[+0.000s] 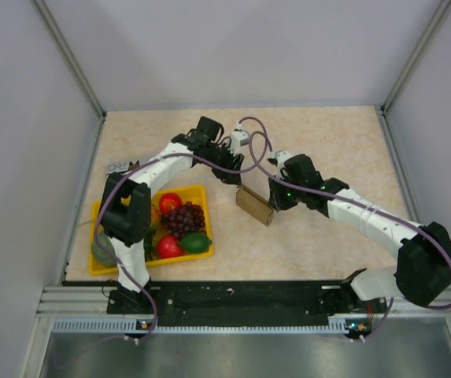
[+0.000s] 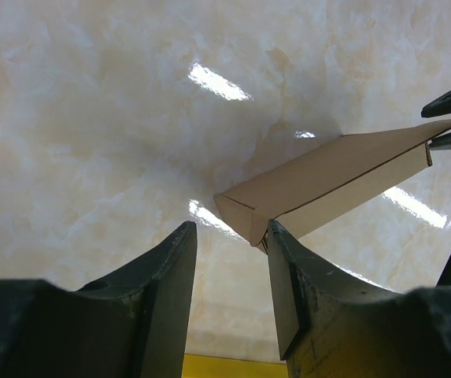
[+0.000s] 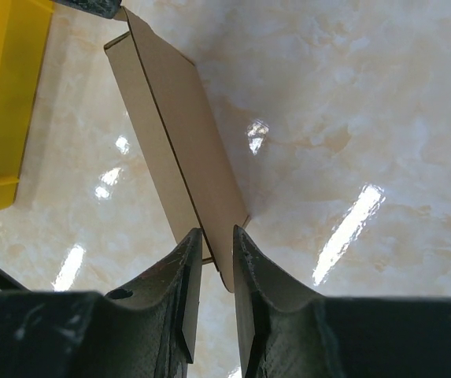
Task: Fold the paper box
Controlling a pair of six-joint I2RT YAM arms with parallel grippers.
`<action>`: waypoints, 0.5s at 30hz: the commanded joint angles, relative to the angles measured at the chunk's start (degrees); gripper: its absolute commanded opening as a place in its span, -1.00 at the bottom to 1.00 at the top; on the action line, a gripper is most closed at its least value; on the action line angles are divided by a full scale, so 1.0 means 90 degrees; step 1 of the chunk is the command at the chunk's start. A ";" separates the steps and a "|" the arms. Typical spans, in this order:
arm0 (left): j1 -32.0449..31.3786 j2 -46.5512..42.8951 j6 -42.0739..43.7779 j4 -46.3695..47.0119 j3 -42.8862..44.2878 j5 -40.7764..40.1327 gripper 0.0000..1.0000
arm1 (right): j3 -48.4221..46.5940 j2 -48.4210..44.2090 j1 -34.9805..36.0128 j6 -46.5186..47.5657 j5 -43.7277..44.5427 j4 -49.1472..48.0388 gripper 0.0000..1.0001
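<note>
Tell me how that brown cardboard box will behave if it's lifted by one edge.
The paper box looks thin-walled, so probably light. Its panels look flat but creased, so likely stiff across faces yet hinging at folds. Pinched at one edge by the right tool, it may swing or collapse flat.

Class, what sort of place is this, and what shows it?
Probably a robot test cell: plain grey panel walls enclose a beige marbled tabletop, with two white-and-black arms bolted at its near edge.

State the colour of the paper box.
Plain brown, unprinted; the paper box shows best in the right wrist view.
</note>
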State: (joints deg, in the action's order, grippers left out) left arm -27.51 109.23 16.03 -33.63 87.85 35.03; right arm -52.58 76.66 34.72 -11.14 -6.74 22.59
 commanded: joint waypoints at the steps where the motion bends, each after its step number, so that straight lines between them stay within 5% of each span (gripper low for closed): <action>1: -0.0059 -0.0437 0.0113 -0.0023 -0.0084 0.0219 -0.05 | -0.0213 -0.0217 0.0097 -0.0052 -0.0051 -0.0039 -0.55; 10: -0.0049 -0.0633 0.0133 0.0064 -0.0191 0.0522 0.08 | -0.0096 -0.0344 0.0088 -0.0130 -0.0091 -0.0039 -0.56; 15: -0.0088 -0.0525 0.0181 -0.0014 -0.0191 0.0562 -0.03 | 0.0041 -0.0539 0.0058 -0.0188 -0.0091 -0.0010 -0.57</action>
State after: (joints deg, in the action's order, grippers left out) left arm -27.88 106.34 16.47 -34.15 86.76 37.91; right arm -52.49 75.07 34.74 -11.77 -7.20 22.76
